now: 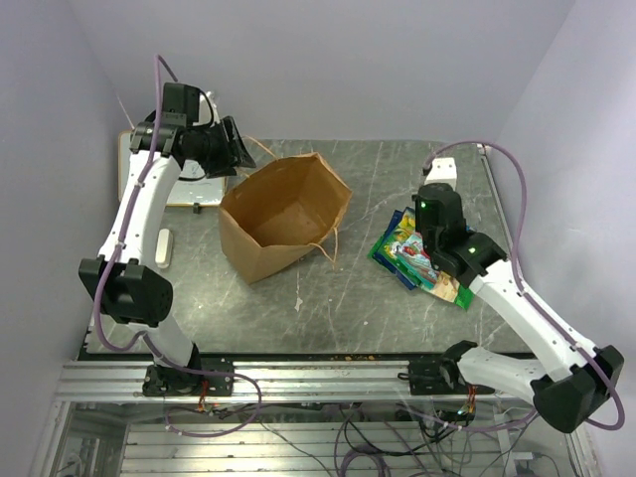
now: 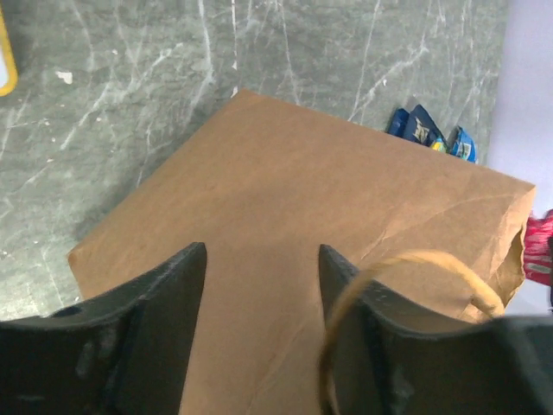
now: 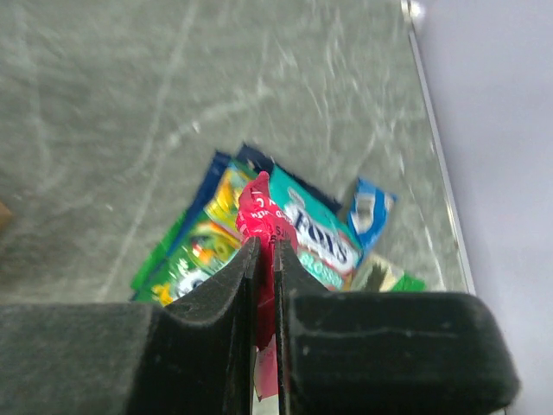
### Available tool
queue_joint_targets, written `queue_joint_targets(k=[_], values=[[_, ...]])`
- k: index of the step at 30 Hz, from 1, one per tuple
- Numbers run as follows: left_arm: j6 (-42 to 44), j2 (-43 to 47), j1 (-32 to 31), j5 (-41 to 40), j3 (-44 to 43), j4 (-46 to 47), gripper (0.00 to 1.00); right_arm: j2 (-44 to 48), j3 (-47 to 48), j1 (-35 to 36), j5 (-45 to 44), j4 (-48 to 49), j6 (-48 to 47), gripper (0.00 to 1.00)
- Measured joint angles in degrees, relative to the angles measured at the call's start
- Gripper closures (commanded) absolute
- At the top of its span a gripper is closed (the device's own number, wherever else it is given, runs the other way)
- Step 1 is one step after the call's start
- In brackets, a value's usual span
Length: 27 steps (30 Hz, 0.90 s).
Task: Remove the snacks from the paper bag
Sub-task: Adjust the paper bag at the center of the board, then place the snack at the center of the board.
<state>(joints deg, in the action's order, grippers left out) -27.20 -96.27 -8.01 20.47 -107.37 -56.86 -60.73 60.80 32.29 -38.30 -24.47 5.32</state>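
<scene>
Snacks: a pile of packets [image 1: 405, 253] lies flat on the desk [image 1: 397, 179], right of centre, well apart from the paper bag [image 1: 283, 214]. In the right wrist view the pile shows a teal packet [image 3: 315, 238], a green-and-yellow packet [image 3: 194, 255] and a small blue packet [image 3: 371, 212], overlapping one another. A red packet [image 3: 259, 212] is above them, pinched on edge.

Right hand [image 3: 266, 255]: fingers pressed together on the red packet, directly over the pile. The packet's crumpled top sticks out past the fingertips.

Paper bag: mid-desk, mouth open toward the overhead camera, plain brown paper showing inside. One thin handle [image 1: 328, 243] hangs down its near right side.

Left hand [image 2: 259, 259]: fingers apart, nothing between them, poised above the bag's far left corner. Its wrist view looks down on a flat brown side of the bag, and the other twisted handle curves across beside one finger. Cannot tell whether it touches.

Surroundings: a whiteboard [image 1: 194, 189] lies on the far left of the desk under the left arm. A white stick [image 1: 164, 246] lies nearer, left of the bag.
</scene>
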Motion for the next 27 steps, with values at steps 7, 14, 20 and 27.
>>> queue_joint_targets(k=[7, 14, 20, 27], values=[[0.87, 0.70, 0.09, -3.43, -5.14, -2.14, 0.17, -2.05, -7.10, -5.22, -2.49, -8.00, 9.77, 1.00], [0.90, 1.53, 0.35, -3.74, -5.18, -2.19, 0.33, -2.14, -11.28, -8.04, -2.64, -7.58, 11.32, 1.00], [1.27, 1.14, 4.79, -6.93, -6.12, -3.61, 0.34, -2.51, -11.41, -8.33, -1.95, -4.98, 10.23, 1.00], [0.66, 0.68, 8.33, -9.29, -7.06, -3.91, 0.33, -4.09, -11.41, -8.96, -2.60, -2.54, 6.10, 1.00]])
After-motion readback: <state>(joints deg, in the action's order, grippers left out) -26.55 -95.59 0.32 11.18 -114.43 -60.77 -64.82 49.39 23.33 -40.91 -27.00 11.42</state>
